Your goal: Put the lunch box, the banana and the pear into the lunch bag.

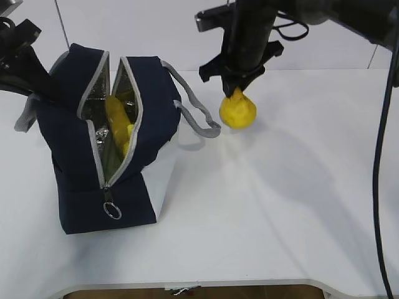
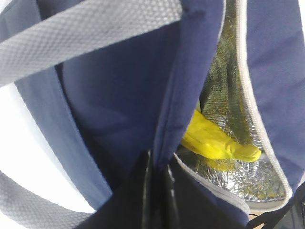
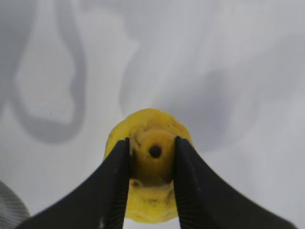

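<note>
A big white bench (image 1: 268,218) fills the scene. A black cable (image 1: 381,162) hangs down on the far right.

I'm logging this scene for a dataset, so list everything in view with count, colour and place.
lunch bag: one, navy with white side panel, grey handles and silver lining; stands unzipped on the table's left.
banana: one, yellow; inside the lunch bag.
pear: one, yellow; held above the table right of the bag, neck up.
table: one, white; under everything.
cable: one, black; hangs at the right edge.
lunch box: not visible in any view.
left pincer: one, black; shut on the lunch bag's fabric edge by the opening.
right pincer: one, black; fingers against both sides of the pear's neck.
</note>
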